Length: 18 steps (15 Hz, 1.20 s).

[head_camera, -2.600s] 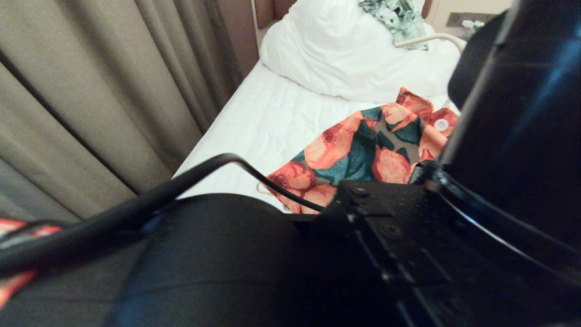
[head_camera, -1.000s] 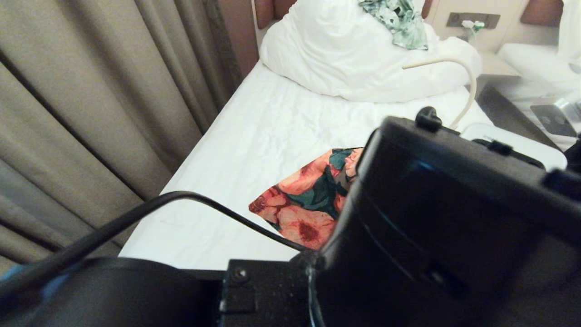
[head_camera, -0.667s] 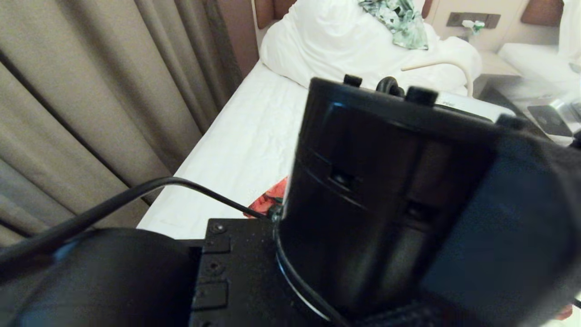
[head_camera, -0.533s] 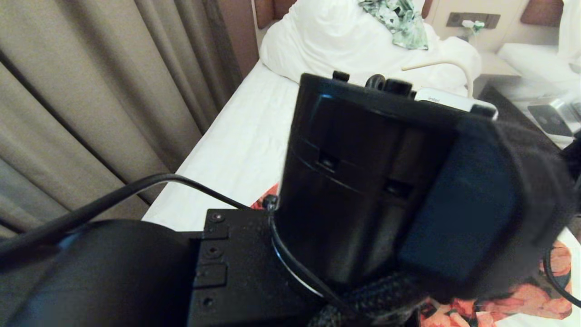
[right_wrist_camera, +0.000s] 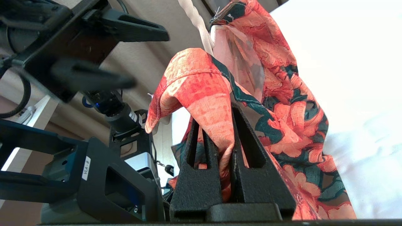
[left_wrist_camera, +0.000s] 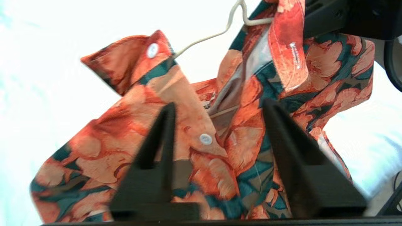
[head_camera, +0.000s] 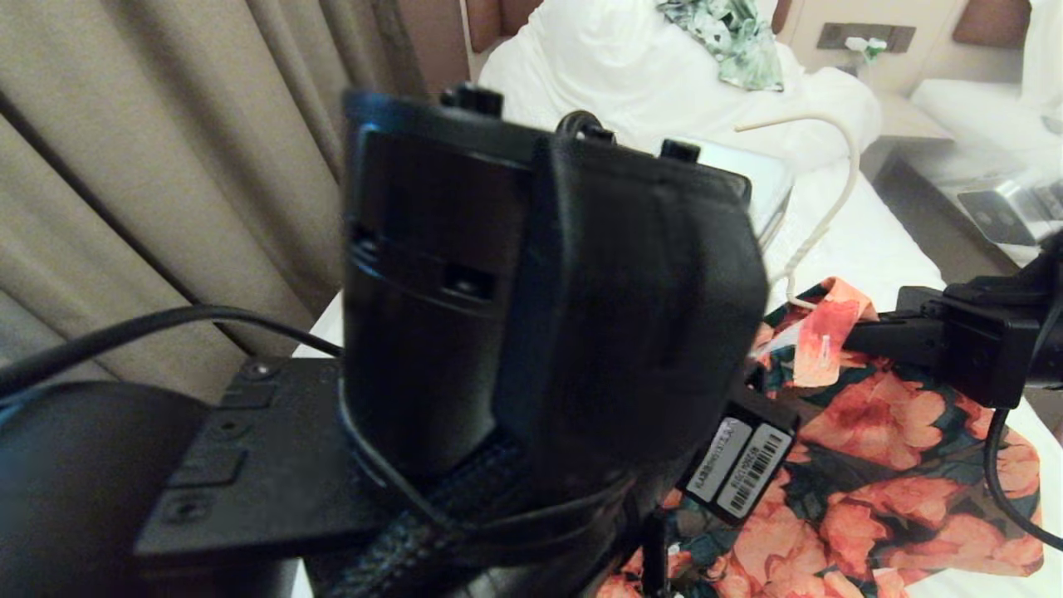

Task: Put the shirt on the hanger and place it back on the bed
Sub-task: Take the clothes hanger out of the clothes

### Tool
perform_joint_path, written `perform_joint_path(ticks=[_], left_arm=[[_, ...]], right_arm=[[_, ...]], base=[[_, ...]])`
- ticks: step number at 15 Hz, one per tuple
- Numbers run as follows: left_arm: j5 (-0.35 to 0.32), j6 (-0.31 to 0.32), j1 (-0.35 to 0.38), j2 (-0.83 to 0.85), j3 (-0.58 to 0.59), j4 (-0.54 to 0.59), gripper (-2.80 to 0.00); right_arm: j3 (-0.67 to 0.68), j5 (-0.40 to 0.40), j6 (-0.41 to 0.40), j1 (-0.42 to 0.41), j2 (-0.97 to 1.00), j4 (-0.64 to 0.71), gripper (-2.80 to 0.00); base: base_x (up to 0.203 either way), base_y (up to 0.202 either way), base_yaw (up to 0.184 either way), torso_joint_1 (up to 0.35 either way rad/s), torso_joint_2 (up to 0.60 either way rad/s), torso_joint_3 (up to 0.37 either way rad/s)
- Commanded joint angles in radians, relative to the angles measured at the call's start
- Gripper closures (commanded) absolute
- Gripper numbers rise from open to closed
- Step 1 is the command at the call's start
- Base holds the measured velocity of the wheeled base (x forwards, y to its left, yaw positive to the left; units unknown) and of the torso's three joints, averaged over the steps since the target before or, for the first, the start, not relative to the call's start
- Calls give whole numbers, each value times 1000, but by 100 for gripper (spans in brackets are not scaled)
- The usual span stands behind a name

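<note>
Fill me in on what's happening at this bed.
The robot is working a floral shirt over a white bed, with a cream wire hanger at its collar. The right gripper is shut on a fold of the shirt near the collar, holding it up. The left gripper hangs over the button placket with its fingers apart, gripping nothing. The shirt is not yet settled on the hanger.

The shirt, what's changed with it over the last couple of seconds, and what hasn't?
The left arm swung across the head view; the shirt shows right of it now, not left. The right gripper is shut on its fabric. The bed and leafy garment look unchanged.
</note>
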Motion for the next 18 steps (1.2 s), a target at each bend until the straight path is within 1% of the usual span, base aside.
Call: perform_joint_path(ticks=[1, 4, 5, 7, 8, 10, 12, 15, 16, 18], left_arm=[[4, -1, 4, -25, 12, -1, 0], [5, 2, 16, -28, -1, -4, 0], [6, 2, 14, -21, -10, -22, 0], [12, 4, 13, 3, -11, -57, 0], [29, 4, 13, 15, -11, -70, 0], [35, 4, 13, 34, -17, -83, 0], [36, 4, 15, 57, -56, -84, 0], [41, 5, 16, 81, -95, -84, 0], [53, 6, 16, 90, -110, -84, -280], [57, 5, 19, 100, -128, -83, -280]], right_arm=[[-2, 7, 1, 0, 13, -3, 0], [3, 9, -3, 0, 14, -6, 0], [9, 9, -2, 0, 16, -26, 0], [19, 41, -4, 6, 20, -62, 0], [21, 49, -5, 19, 20, -66, 0], [19, 50, -23, 51, 44, -77, 0], [11, 51, -36, 69, 77, -100, 0], [8, 50, -36, 66, 96, -114, 0], [8, 52, -36, 68, 96, -114, 0], [8, 52, -36, 68, 96, -114, 0]], base=[[0, 0, 0, 0, 0, 0], [0, 0, 0, 0, 0, 0], [0, 0, 0, 0, 0, 0], [0, 0, 0, 0, 0, 0], [0, 0, 0, 0, 0, 0], [0, 0, 0, 0, 0, 0], [0, 0, 0, 0, 0, 0], [0, 0, 0, 0, 0, 0], [0, 0, 0, 0, 0, 0], [0, 0, 0, 0, 0, 0]])
